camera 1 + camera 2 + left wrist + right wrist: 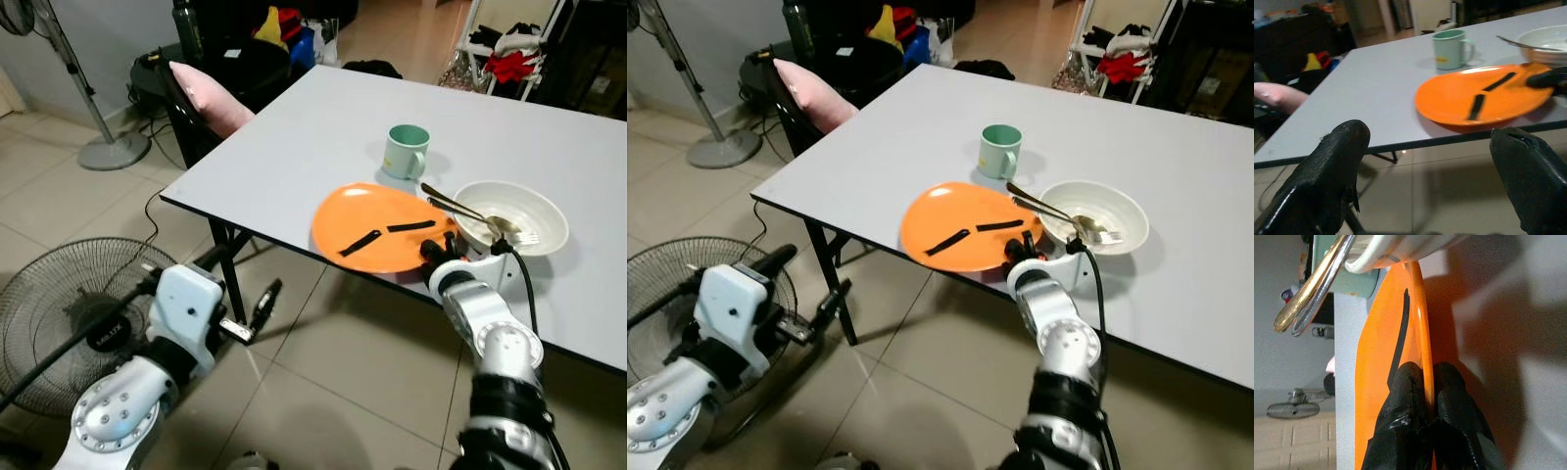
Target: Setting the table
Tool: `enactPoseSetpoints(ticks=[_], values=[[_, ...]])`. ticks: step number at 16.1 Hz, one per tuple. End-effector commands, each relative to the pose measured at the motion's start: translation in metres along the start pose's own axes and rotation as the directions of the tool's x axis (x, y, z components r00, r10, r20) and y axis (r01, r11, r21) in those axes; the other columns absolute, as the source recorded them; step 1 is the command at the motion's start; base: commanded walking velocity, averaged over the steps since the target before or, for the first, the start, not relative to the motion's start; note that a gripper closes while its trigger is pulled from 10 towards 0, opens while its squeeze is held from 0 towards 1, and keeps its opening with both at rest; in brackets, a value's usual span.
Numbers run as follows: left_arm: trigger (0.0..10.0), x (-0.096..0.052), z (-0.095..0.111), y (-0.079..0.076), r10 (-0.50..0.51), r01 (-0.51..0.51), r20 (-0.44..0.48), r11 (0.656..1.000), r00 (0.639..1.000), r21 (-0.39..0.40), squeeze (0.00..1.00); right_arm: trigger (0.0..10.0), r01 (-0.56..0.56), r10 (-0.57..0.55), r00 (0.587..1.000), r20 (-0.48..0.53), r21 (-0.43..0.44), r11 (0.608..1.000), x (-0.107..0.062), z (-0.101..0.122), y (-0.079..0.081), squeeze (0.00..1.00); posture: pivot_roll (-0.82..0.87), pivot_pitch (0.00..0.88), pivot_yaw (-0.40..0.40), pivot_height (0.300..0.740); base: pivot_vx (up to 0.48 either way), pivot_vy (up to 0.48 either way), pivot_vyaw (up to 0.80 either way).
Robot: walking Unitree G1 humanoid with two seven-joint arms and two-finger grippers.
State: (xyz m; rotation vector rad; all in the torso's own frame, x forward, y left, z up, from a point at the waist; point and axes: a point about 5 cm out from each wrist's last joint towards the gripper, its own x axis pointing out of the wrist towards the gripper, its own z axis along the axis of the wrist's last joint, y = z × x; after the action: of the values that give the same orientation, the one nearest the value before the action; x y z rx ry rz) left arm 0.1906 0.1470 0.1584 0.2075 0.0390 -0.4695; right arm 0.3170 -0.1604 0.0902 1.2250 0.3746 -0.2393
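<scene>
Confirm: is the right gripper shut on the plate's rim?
Yes, shut: the right gripper pinches the orange plate rim, one finger above and one below.

home dining area: table (294, 147), floor fan (73, 313), clothes rack (509, 44).

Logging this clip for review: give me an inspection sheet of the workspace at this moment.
Surface: grey table, mostly bare.
Job's things: orange plate overhanging the near table edge; green mug behind it; white bowl beside the plate holding a fork and spoon.
Clutter: nothing seen on the table.
Grippers: right gripper pinches the plate's rim; left gripper open, raised beside the table, holding nothing.
Cables: black cable along the right arm; another on the floor.
Surroundings: floor fan, pink cushion on a chair, tiled floor.
</scene>
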Motion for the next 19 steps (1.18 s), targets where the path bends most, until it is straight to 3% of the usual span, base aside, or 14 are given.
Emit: enactPoseSetpoints(ticks=[1, 5, 9, 10, 11, 14, 19], values=[[10.0, 0.001, 0.002, -0.004, -0.041, 0.041, -0.003, 0.999, 0.999, 0.001, 0.00, 10.0, 0.044, -0.045, 0.998, 0.043, 0.021, 0.999, 0.003, 0.003, -0.004, 0.00, -0.01, 0.033, 0.060, 0.740, 0.000, 0.000, 0.00], [10.0, 0.001, 0.000, -0.008, -0.089, 0.089, -0.022, 0.996, 0.996, -0.002, 0.00, 10.0, 0.060, -0.062, 0.994, 0.087, 0.023, 0.998, 0.006, 0.011, -0.004, 0.00, -0.01, 0.034, 0.064, 0.740, 0.000, 0.000, 0.00], [10.0, 0.002, 0.000, -0.007, -0.090, 0.090, -0.022, 0.996, 0.996, 0.002, 0.00, 10.0, 0.054, -0.049, 0.994, 0.102, -0.050, 0.997, 0.009, 0.014, -0.001, 0.00, -0.01, 0.034, 0.062, 0.740, 0.000, 0.000, 0.00], [10.0, 0.002, 0.000, -0.007, -0.090, 0.090, -0.023, 0.996, 0.996, 0.002, 0.00, 10.0, 0.050, -0.045, 0.994, 0.100, -0.051, 0.997, 0.009, 0.013, -0.001, 0.73, -0.01, 0.034, 0.061, 0.740, 0.000, 0.000, 0.00], [10.0, 0.002, 0.000, -0.007, -0.088, 0.088, -0.025, 0.996, 0.996, 0.001, 0.00, 10.0, 0.041, -0.036, 0.994, 0.101, -0.051, 0.998, 0.009, 0.012, 0.001, 1.00, -0.01, 0.034, 0.061, 0.740, 0.000, 0.000, 0.00], [10.0, 0.001, 0.000, -0.006, -0.082, 0.082, -0.028, 0.997, 0.996, 0.002, 0.00, 10.0, 0.024, -0.017, 0.994, 0.104, -0.063, 0.998, 0.007, 0.012, 0.002, 1.00, -0.01, 0.033, 0.061, 0.740, 0.000, 0.000, 0.00], [10.0, 0.002, -0.001, -0.007, -0.085, 0.085, -0.029, 0.996, 0.996, -0.002, 0.00, 10.0, -0.023, 0.033, 0.997, 0.074, -0.131, 0.991, -0.016, 0.017, 0.000, 1.00, -0.02, 0.034, 0.067, 0.740, 0.000, 0.000, 0.00]])
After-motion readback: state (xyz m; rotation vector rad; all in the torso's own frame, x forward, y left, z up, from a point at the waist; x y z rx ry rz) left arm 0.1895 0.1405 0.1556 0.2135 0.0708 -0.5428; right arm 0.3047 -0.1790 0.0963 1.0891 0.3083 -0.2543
